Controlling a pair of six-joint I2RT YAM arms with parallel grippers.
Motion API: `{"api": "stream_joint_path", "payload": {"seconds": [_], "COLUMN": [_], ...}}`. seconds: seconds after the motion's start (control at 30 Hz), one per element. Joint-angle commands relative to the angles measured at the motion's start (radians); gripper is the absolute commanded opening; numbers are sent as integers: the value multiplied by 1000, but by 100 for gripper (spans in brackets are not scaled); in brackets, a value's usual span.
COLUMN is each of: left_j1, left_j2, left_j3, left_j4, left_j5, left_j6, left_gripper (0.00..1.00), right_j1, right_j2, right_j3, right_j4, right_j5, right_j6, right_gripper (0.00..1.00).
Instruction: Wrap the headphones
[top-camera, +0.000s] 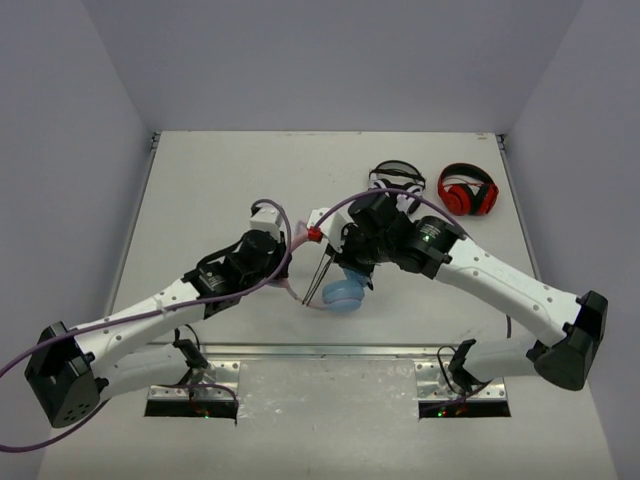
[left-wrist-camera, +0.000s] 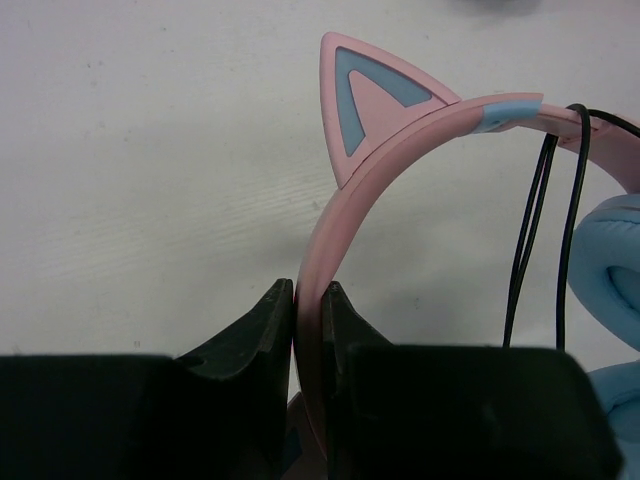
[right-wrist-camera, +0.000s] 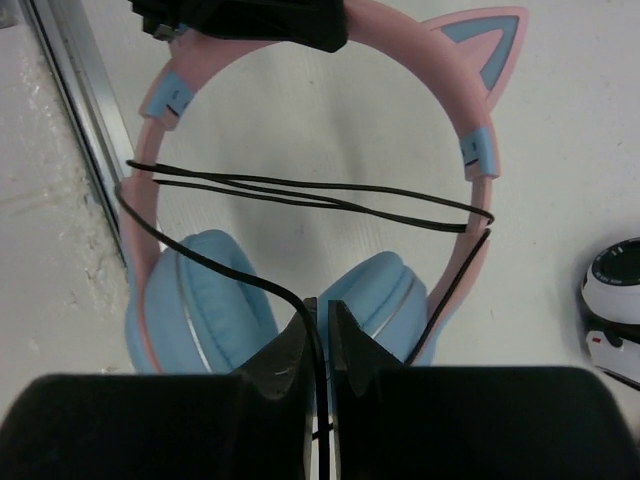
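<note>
White table (top-camera: 220, 180), grey walls (top-camera: 330, 60): your headphones (top-camera: 343, 293) are held near mid-table between both arms.
Your left gripper (left-wrist-camera: 310, 297) is clamped on the pink headband (left-wrist-camera: 400, 140); your right gripper (right-wrist-camera: 320, 312) pinches the black cable (right-wrist-camera: 300, 188), which crosses the band's span in several strands.

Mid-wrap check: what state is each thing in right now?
Left pincer: shut on the headband of the pink headphones.
Right pincer: shut on the cable.
Cable: partly wrapped, strands crossing the headband.
White-and-black headphones: lying on the table, free.
Red-and-black headphones: lying on the table, free.
</note>
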Motion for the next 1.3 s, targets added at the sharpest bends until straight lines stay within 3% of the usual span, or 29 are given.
{"api": "stream_joint_path", "payload": {"seconds": [0.0,0.23,0.53,0.7,1.1,1.27], "left_j1": [-8,-15,-15,-16,-15,-16], "left_j2": [-85,-110,-115,-139,-158,-164], "left_j3": [6,57,82,98,146,164], "left_j4": [53,-39,-88,-101,-92,-84], "left_j5": [62,33,39,52,118,104], "left_j6": [-43,-15,5,8,52,49], "left_gripper": [0,0,0,0,1,1], "right_j1": [-5,-13,-74,-113,-169,-217], "right_j2": [6,43,115,147,166,147], "right_j3": [14,17,47,18,37,4], "right_j4": [63,221,272,272,264,273], "right_j5": [68,388,501,430,269,211], "right_j6": [-64,-73,-92,-76,-26,16], "right_gripper": [10,12,18,17,27,36]}}
